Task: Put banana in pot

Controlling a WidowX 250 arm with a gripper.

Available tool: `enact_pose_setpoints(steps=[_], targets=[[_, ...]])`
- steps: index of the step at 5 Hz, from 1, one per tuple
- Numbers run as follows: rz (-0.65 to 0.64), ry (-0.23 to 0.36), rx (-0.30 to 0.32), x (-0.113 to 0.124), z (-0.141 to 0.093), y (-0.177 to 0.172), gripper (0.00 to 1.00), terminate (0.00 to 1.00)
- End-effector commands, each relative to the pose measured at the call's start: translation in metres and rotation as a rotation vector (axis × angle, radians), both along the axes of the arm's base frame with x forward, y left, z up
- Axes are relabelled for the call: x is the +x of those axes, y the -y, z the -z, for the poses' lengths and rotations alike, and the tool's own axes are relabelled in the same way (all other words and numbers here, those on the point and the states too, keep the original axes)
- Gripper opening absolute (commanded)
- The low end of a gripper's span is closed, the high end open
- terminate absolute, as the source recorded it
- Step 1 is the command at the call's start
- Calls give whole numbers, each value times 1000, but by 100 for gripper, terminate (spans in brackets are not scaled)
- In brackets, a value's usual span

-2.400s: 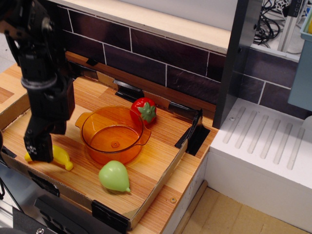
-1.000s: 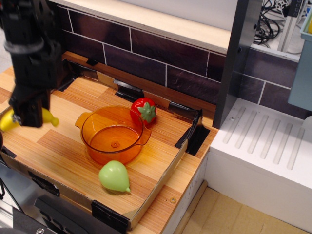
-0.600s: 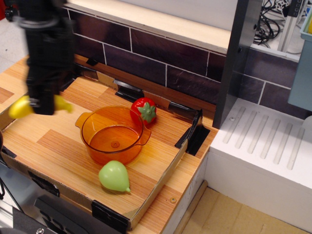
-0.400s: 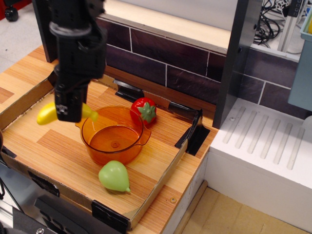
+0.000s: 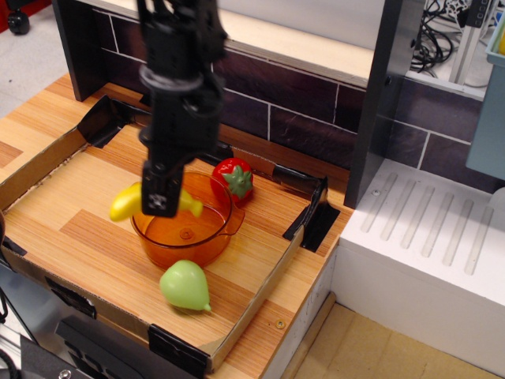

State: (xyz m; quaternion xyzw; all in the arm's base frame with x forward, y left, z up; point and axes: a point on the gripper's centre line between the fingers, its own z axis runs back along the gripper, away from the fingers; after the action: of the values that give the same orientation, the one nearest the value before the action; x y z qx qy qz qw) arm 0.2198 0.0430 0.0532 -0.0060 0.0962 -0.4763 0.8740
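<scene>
My gripper (image 5: 160, 199) is shut on the yellow toy banana (image 5: 126, 202) and holds it in the air over the left part of the orange transparent pot (image 5: 189, 229). The banana's ends stick out on both sides of the black fingers, the left end beyond the pot's rim. The pot stands on the wooden tray floor and nothing shows inside it. The arm hides the pot's back left rim and the banana its left handle.
A red strawberry (image 5: 233, 178) sits just behind the pot. A pale green pear (image 5: 185, 285) lies in front of it. The shallow cardboard-sided wooden tray (image 5: 47, 158) holds all of them. A dark tiled wall stands behind, a white ribbed drainer (image 5: 434, 229) to the right.
My gripper took the banana from the tray's front left, lifted it, and carried it right. It now hangs over the pot's left side.
</scene>
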Motion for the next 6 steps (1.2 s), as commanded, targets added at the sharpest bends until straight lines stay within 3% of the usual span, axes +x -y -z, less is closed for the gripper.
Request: enact_pose_setpoints(steps=[1,2,4,6], targets=[[-39,54,14,30,-3,-2,0,0],[-69,56,-9,33,-5,-4,100,0],[-56,109,-26,34,-24,-6,100,0],[-55,171,-86,33,-68,-11,100,0]])
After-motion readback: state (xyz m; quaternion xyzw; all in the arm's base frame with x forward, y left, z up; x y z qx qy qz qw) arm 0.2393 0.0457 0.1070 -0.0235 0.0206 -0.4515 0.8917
